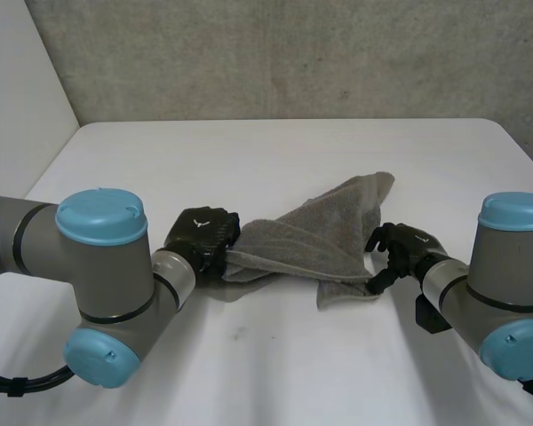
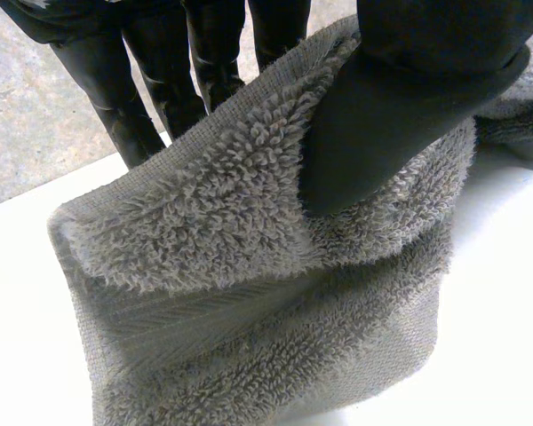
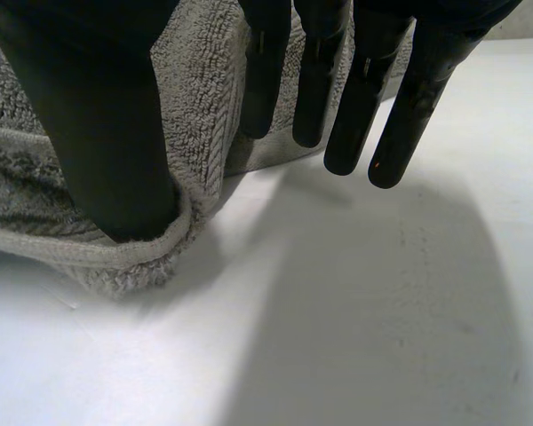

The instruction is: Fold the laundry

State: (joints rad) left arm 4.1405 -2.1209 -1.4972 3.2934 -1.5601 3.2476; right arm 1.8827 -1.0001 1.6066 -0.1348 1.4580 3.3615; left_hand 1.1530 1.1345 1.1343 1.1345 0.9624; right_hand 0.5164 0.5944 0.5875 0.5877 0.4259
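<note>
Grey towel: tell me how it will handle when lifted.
Likely floppy: the grey towel lies in soft creased folds and droops from the left hand pinching its edge. Probably not slippery: its looped pile looks grippy. It may bunch rather than slide if pushed, as its hem puckers at the thumb of the right hand.

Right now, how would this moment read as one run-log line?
towel: crumpled on table | left hand: pinching one end | right hand: open, thumb on opposite corner, fingers off cloth

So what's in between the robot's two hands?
The grey towel lies there, stretching from the left hand to the right hand, as the head view shows. The left hand pinches one end; the right hand's thumb rests on the other.
</note>
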